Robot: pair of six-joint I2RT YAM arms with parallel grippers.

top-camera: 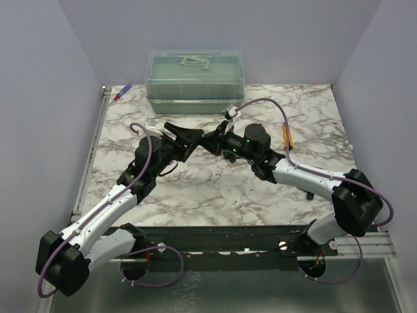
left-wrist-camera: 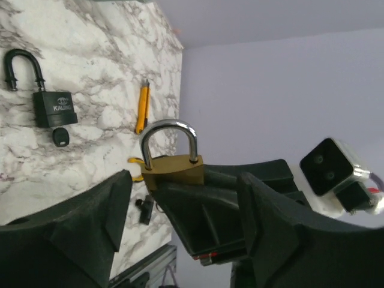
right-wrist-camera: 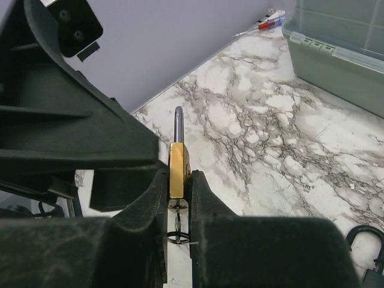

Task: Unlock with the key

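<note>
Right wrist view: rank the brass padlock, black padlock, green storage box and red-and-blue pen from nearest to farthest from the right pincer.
1. The small brass padlock: clamped upright in the right pincer.
2. The black padlock: lower right corner, close by.
3. The translucent green plastic storage box: upper right, further back.
4. The red-and-blue pen: by the far wall, beyond the box's corner.

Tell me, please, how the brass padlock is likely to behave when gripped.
Probably rigid and heavy for its size: the brass padlock looks solid metal. Its smooth faces, pinched by the right tool, might slip or pivot.
</note>
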